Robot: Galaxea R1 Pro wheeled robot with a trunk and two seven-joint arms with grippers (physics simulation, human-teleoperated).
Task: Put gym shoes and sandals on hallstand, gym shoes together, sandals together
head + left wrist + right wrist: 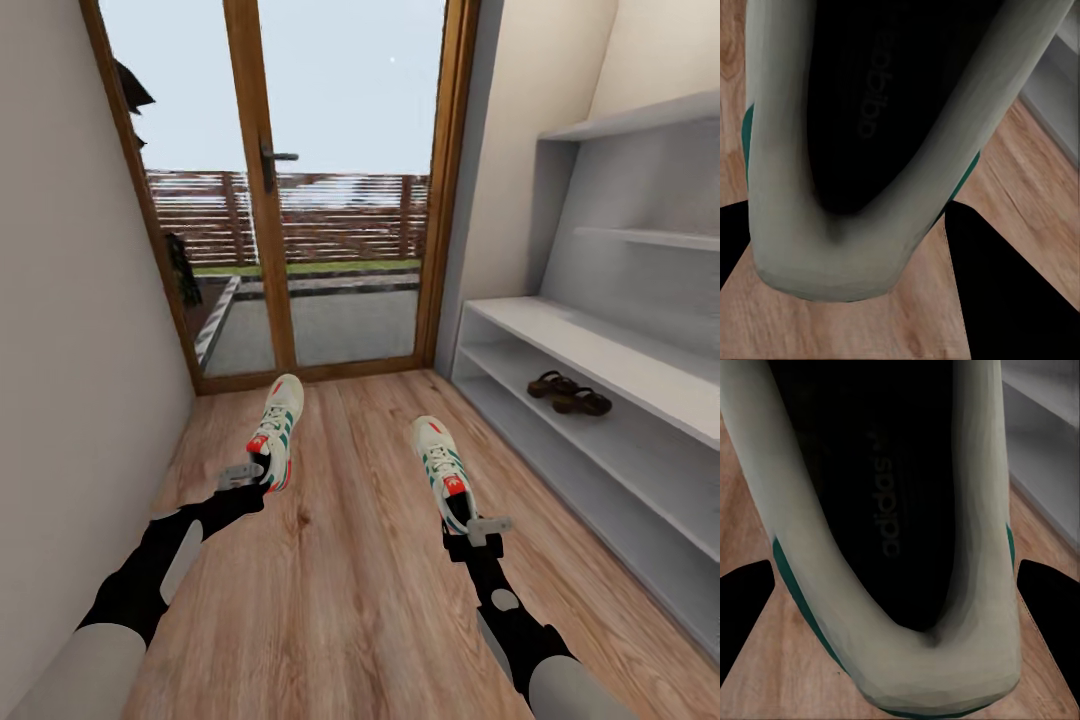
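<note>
Two gym shoes (277, 432) (444, 468) lie between end effectors' fingers.

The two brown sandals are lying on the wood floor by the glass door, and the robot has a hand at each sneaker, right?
Not quite. The head view shows the sandals sitting on the lower tier of the hallstand, not on the floor. The rest holds: the left gripper and right gripper are each at a gym shoe's heel.

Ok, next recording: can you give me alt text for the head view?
Both arms reach down a wood-floored corridor, the left gripper at the heel of one gym shoe and the right gripper at the heel of the other gym shoe. Two dark sandals sit on the grey hallstand at right; a glazed door is ahead.
</note>
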